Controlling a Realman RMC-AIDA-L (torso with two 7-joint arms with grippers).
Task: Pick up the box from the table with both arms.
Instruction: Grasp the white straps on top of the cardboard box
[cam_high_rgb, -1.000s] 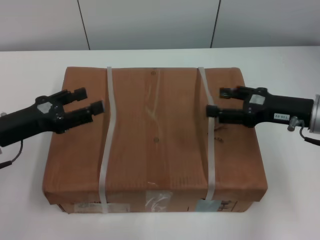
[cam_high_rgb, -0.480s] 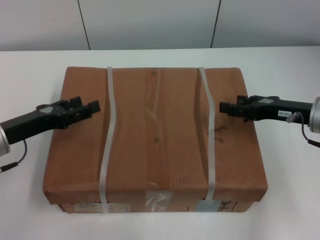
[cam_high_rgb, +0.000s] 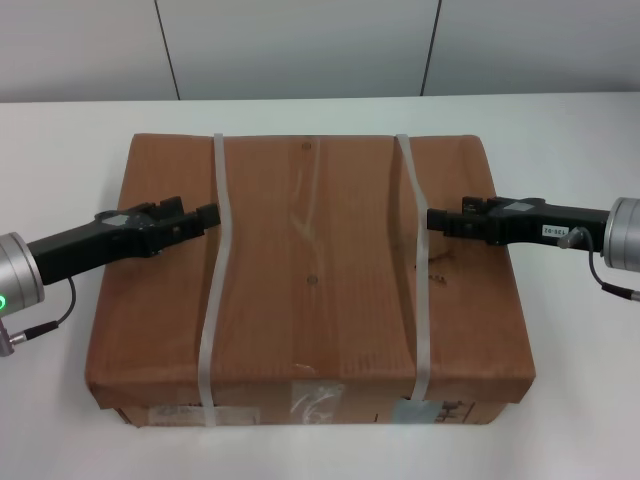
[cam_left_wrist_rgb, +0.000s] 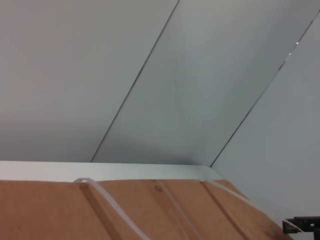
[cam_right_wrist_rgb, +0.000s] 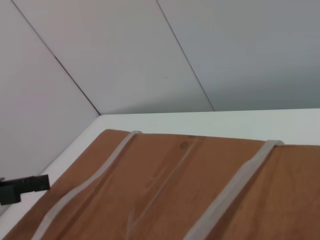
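Note:
The brown cardboard box (cam_high_rgb: 310, 270) lies flat on the white table (cam_high_rgb: 60, 130), with two pale straps running front to back: the left strap (cam_high_rgb: 210, 300) and the right strap (cam_high_rgb: 421, 300). Labels and tape show on its front side. My left gripper (cam_high_rgb: 188, 212) is over the box top just left of the left strap, turned on its side, open and empty. My right gripper (cam_high_rgb: 450, 215) is over the box top just right of the right strap, also on its side, open and empty. The box top also shows in the left wrist view (cam_left_wrist_rgb: 60, 210) and the right wrist view (cam_right_wrist_rgb: 165, 190).
A pale panelled wall (cam_high_rgb: 300, 45) stands behind the table. Bare tabletop runs on both sides of the box and behind it. The other arm's black tip shows far off in the left wrist view (cam_left_wrist_rgb: 301, 225) and the right wrist view (cam_right_wrist_rgb: 22, 187).
Both grippers have rolled a little further onto their sides. They first drew back toward the box's sides, then moved in again toward the straps.

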